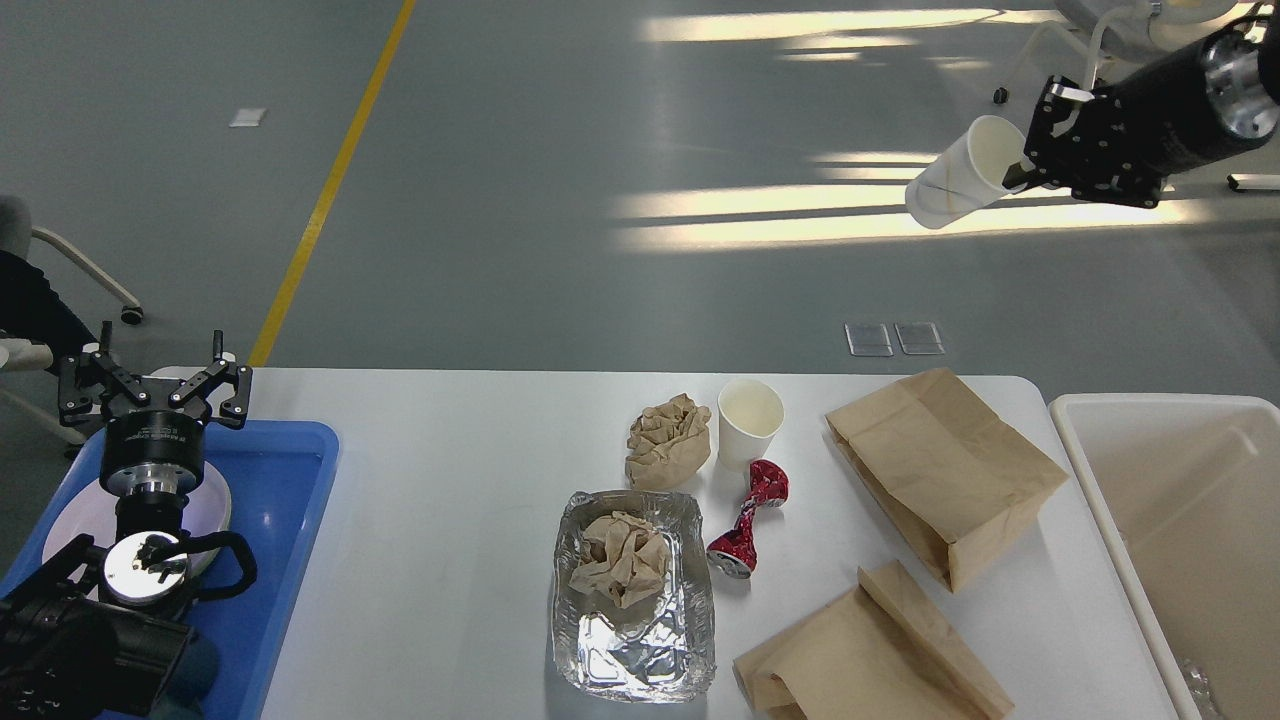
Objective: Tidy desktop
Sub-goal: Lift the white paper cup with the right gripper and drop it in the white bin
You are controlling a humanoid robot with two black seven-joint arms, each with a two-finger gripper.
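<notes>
Desktop, a large white matte rectangular tabletop with rounded corners, fills the lower half of the view. At its centre lie a crumpled silver foil tray holding a wad of brown paper, a second crumpled brown paper ball, an upright white paper cup and a crushed red can. Two brown paper bags lie to the right, near a white plastic bin. Right gripper, raised high above the floor beyond the far edge, appears clamped on the rim of a tilted white paper cup. Left gripper, fingers spread and holding nothing, hangs over a blue plastic tray bearing a pale plate.
</notes>
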